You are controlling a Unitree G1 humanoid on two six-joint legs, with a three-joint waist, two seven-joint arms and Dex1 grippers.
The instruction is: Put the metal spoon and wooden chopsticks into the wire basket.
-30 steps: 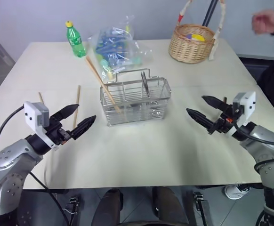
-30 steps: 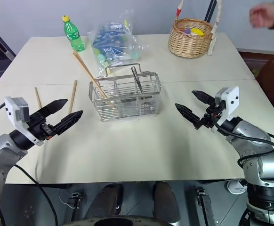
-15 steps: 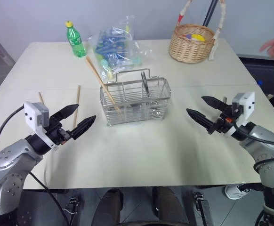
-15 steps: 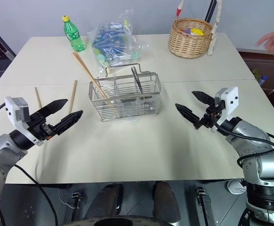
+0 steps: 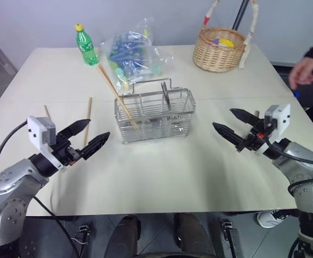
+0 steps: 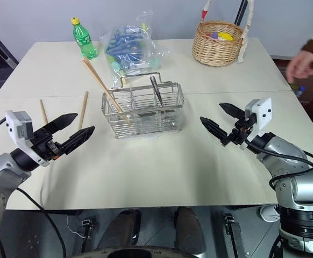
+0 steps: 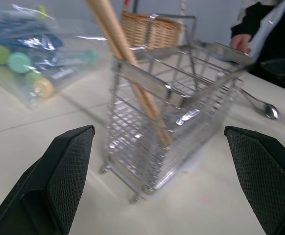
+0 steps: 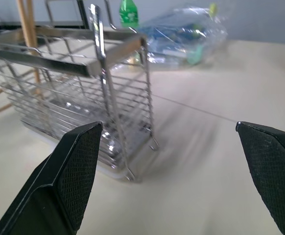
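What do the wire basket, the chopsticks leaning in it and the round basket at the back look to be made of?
Wire basket: thin metal wire, bright silvery finish with glints.
Chopsticks: light-brown, matte, so probably plain wood or bamboo.
Round basket: woven tan strands, apparently wicker or rattan.

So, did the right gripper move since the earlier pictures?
No. The right gripper hangs open at the same spot beside the wire basket, with the same gap to it as before.
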